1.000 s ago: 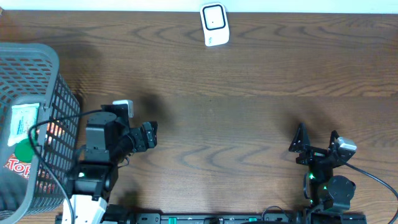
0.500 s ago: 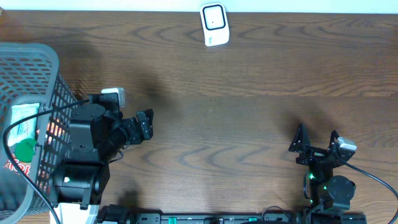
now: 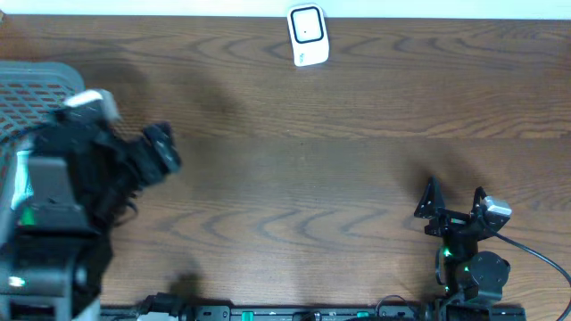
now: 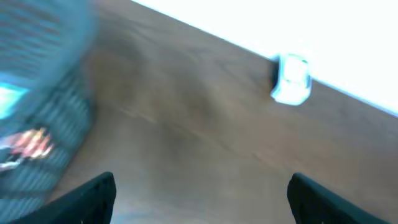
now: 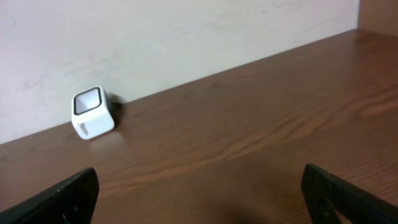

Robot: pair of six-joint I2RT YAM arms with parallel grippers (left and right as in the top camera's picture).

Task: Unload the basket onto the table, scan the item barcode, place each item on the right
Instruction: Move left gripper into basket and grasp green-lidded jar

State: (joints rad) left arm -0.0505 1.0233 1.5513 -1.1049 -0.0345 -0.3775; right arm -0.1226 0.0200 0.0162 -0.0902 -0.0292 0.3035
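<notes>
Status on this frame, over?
Left gripper open, empty, beside the basket. Right gripper open, empty, at the near edge. Items in basket, none picked; scanner at far edge, nothing in the way.

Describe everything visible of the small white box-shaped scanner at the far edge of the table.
The small white box-shaped scanner looks like smooth plastic. It has rounded corners, a square window framed by a dark line on its tilted upper face, and a faint grey marking on the front below it. It stands on the brown wooden table, close to the pale wall. Nothing else touches it.
</notes>
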